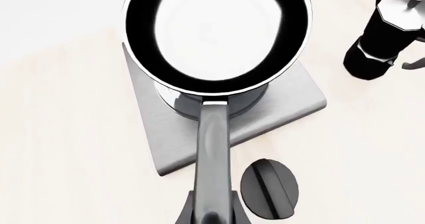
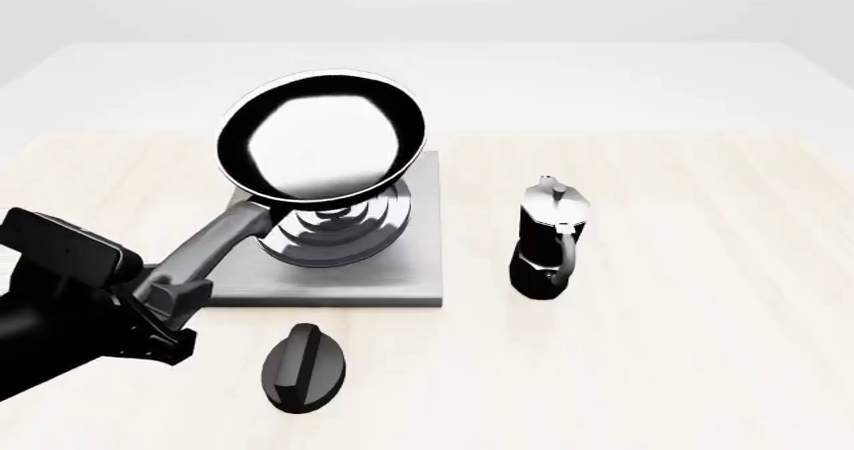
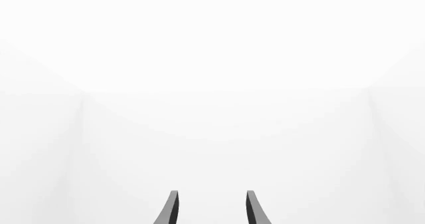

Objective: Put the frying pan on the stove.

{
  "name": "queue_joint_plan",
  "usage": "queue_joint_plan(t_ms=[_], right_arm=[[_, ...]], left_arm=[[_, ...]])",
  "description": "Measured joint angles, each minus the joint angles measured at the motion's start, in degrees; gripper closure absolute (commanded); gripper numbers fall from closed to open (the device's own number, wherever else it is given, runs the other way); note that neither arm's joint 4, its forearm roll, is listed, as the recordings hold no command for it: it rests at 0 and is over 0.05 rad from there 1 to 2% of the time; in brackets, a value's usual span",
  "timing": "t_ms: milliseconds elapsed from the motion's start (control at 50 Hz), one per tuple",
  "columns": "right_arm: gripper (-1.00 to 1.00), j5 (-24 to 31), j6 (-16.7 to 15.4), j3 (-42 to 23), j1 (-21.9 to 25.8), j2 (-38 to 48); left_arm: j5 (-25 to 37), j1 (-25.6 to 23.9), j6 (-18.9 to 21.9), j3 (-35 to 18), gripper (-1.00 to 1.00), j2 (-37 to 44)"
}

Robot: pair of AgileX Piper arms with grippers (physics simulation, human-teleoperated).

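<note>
- The left gripper point(image 2: 171, 305) is closed on the far end of the frying pan's long grey handle; the left wrist view shows the handle running straight out from between its fingers point(image 1: 189, 211).
- The frying pan point(image 2: 322, 138) hangs above the stove point(image 2: 400, 260), its bowl over the raised silver rings and tilted, with the pale inside turned partly toward the front camera.
- Whether the pan's underside touches the rings is hard to judge; from the front a thin gap seems to remain.
- The stove lies flat on the light wooden table point(image 2: 694, 370), left of centre.
- A small black oval knob point(image 2: 304, 367) lies on the table just in front of the stove's near edge.
- A black-and-silver moka pot point(image 2: 549, 238) stands upright to the right of the stove, near it but apart.
- The right gripper point(image 3: 211, 209) shows only in its own wrist view, its two fingertips parted with nothing between them, facing a blank white background.
</note>
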Motion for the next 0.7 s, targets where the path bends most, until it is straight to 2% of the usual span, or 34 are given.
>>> queue_joint_plan(t_ms=[700], right_arm=[[-1.0,-0.56,-0.74,1.05,0.31,0.0]], left_arm=[[-3.63,0.61,-1.55,2.85,1.0,2.11]])
